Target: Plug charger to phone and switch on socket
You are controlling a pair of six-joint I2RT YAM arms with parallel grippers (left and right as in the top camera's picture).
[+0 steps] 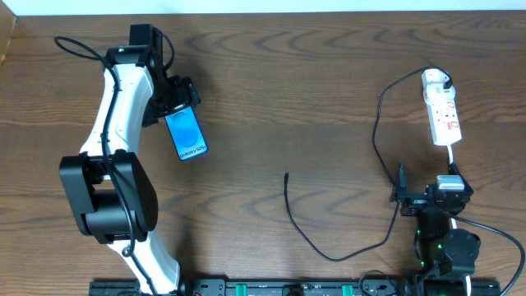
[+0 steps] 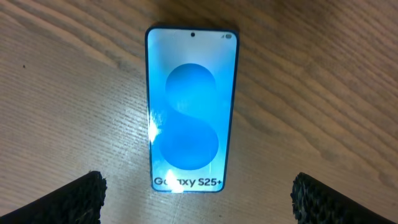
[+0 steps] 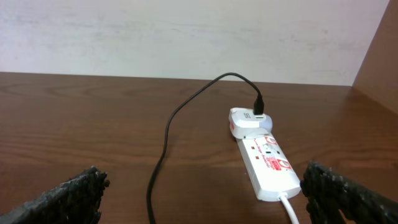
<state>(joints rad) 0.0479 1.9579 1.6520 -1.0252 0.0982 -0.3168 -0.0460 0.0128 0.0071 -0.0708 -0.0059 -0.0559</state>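
Both sets of fingers wide, nothing held. Left fingers [image 2: 74, 199] over phone [image 2: 191, 109], screen-up on surface [image 1: 329, 82]. Right fingers [image 3: 68, 196] near socket [image 3: 267, 165]; charger [image 3: 166, 134] adapter [image 3: 245, 122] plugged into its far end. Plug tip [image 1: 286, 176] loose mid-surface, well apart from phone

Phone [image 1: 189, 136] upper end apparently hidden under left gripper [image 1: 179, 107]. Socket [image 3: 268, 165] switch positions too small; cord [image 3: 289, 208] cut by frame edge.

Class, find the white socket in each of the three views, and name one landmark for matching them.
Overhead: the socket lies at the upper right, running top to bottom.
Left wrist: not in it; the phone fills the middle.
Right wrist: the socket sits right of centre, low in the picture.
Landmark, overhead and right wrist: the white adapter at its end, black cable looping off.
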